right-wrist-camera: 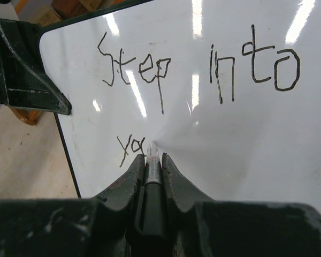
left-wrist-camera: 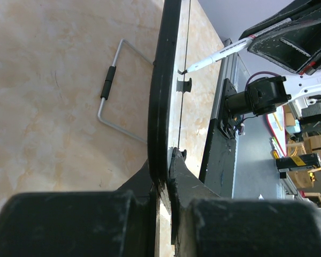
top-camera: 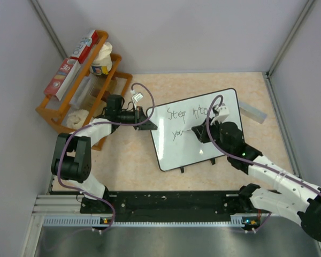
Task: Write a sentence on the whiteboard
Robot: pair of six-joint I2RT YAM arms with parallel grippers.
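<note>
The whiteboard (top-camera: 224, 110) lies tilted on the table, black-rimmed and glossy; it also fills the right wrist view (right-wrist-camera: 246, 139). The sentence (top-camera: 187, 113) reads "Step into" on the top line (right-wrist-camera: 198, 67), with "yo" (right-wrist-camera: 129, 147) begun below. My right gripper (top-camera: 199, 131) is shut on a marker (right-wrist-camera: 152, 176), its tip touching the board just right of "yo". The marker also shows in the left wrist view (left-wrist-camera: 219, 53). My left gripper (top-camera: 147, 122) is shut on the board's left rim (left-wrist-camera: 159, 107), seen edge-on.
An orange wooden rack (top-camera: 53, 115) with boxes and a jar stands at the back left. A small grey flat bar (top-camera: 252, 111) lies right of the board. A wire stand (left-wrist-camera: 109, 93) is folded out behind the board. Walls close in on three sides.
</note>
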